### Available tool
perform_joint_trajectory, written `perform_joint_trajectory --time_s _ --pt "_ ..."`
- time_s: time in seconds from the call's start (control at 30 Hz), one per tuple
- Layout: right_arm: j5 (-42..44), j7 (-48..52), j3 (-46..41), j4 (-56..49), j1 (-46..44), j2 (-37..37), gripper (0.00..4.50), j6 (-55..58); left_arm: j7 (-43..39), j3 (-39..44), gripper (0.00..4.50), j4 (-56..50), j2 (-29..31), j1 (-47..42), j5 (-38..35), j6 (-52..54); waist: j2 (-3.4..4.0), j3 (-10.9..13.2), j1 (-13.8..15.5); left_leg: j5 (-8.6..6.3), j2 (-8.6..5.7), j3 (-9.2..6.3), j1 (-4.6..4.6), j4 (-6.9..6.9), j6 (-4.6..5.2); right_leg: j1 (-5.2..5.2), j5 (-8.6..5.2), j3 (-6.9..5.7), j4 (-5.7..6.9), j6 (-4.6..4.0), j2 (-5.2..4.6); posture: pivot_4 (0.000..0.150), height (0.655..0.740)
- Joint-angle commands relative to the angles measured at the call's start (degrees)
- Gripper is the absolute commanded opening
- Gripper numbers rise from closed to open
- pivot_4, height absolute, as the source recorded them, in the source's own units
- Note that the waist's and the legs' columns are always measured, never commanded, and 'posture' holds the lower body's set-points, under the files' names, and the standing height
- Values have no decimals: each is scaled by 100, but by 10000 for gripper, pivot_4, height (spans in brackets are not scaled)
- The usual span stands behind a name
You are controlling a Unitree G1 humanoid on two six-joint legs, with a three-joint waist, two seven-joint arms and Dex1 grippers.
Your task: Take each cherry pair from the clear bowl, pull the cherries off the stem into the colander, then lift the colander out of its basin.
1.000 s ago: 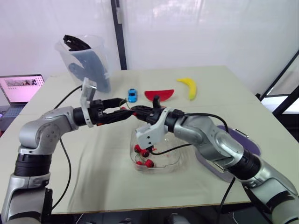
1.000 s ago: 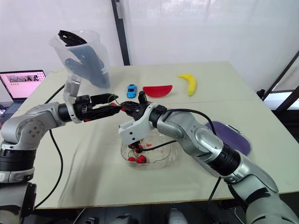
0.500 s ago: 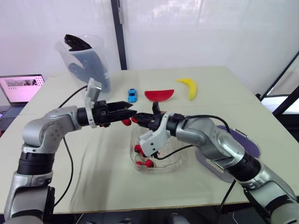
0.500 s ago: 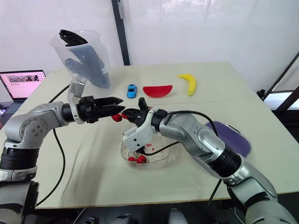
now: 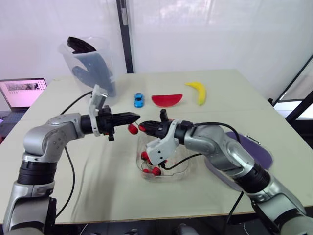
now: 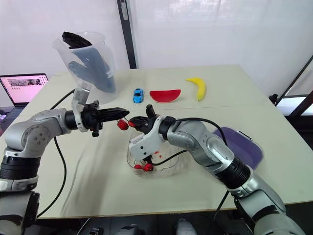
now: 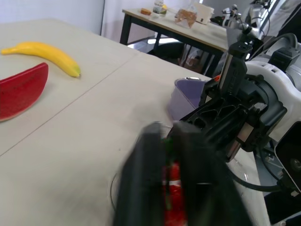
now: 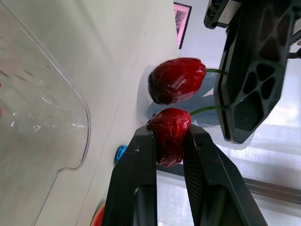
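Above the pale bench (image 5: 225, 93), mid-frame, the left gripper (image 5: 136, 117) pinched the stem (image 8: 204, 111) while the right gripper (image 8: 170, 141) clamped one cherry (image 8: 169, 125), apparently braced to pull it free.

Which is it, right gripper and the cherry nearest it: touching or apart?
Touching. In the right wrist view, the right gripper clamps one cherry of the pair between both fingers, with no gap on either side.
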Motion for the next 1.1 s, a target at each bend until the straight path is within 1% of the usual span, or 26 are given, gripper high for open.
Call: perform_joint_trajectory --time_s 0.03,0.2,0.27,0.3,0.37,0.43,0.47,0.57,0.63,0.7,0.77,0.83,0.93,1.1 --pt "-13 47 -227 -188 -25 53 4749 -49 -104 99 734 -76 49 -115 -30 -59 0 0 1 0 0 0 0 0 0 0 0 0 0 0 0 1500 7400" --pt "237 429 -341 -317 164 16 4749 171 -148 78 734 -42 33 -113 13 -89 0 0 1 0 0 0 0 0 0 0 0 0 0 0 0 1500 7400" --pt "594 669 -518 -428 265 8 13273 387 -149 64 0 -9 12 -128 60 -135 0 0 2 0 0 0 0 0 0 1 0 0 0 0 0 1500 7400" --pt "708 765 -620 -498 296 -51 16283 450 -166 37 0 -4 7 -142 102 -184 0 0 4 0 0 0 0 0 0 1 0 0 0 0 0 1500 7400" --pt "880 962 -805 -657 382 -167 26129 618 -165 42 0 -9 -35 -171 109 -230 0 0 8 0 0 0 0 2 0 2 0 0 0 0 0 1500 7400" --pt "1381 1369 -1094 -986 590 -213 35755 1261 -155 66 0 -36 -91 -188 90 -260 0 0 24 0 0 -1 0 2 0 2 0 0 0 0 0 1500 7400" --pt "1780 1598 -1327 -1228 704 -142 40336 1937 -147 80 0 -56 -131 -191 72 -265 0 0 29 0 0 -2 0 2 0 2 0 -1 0 0 0 1500 7400" --pt "2881 2033 -1887 -1854 829 43 40336 3579 -137 102 0 -122 -192 -169 50 -264 0 0 24 0 0 -6 0 2 0 5 0 -1 -1 0 -1 1500 7400" --pt "3783 1898 -2548 -2110 561 595 40336 5095 -172 191 0 -193 -233 -167 -103 -189 0 0 -2 0 0 -5 1 4 0 5 1 -1 2 -1 -2 1500 7400" --pt "4578 1738 -3181 -2014 164 1116 40336 6421 -201 249 0 -273 -269 -175 -227 -154 2 0 -29 3 5 -5 6 4 -5 4 5 1 5 -9 1 1500 7400" --pt "5135 1703 -3572 -1733 -141 1292 40336 7142 -170 284 0 -338 -319 -182 -335 -121 2 0 1 5 5 -7 11 2 -8 5 6 1 11 -10 1 1500 7400" --pt "5413 1577 -3681 -1488 -306 1212 40336 7528 -111 289 0 -410 -367 -167 -420 -93 2 -1 21 5 4 -8 14 2 -8 9 6 1 9 -11 0 1500 7400" --pt "5776 1484 -3609 -1361 -294 1002 40336 7663 -40 278 0 -517 -427 -120 -517 -62 2 -1 45 3 -1 -8 12 2 -5 10 6 0 6 -10 -6 1500 7400" --pt "6122 1313 -3204 -1135 -172 728 40336 7484 95 260 0 -717 -532 -30 -687 37 1 -1 0 3 0 -7 12 0 -5 9 6 0 5 -10 -6 1500 7400"
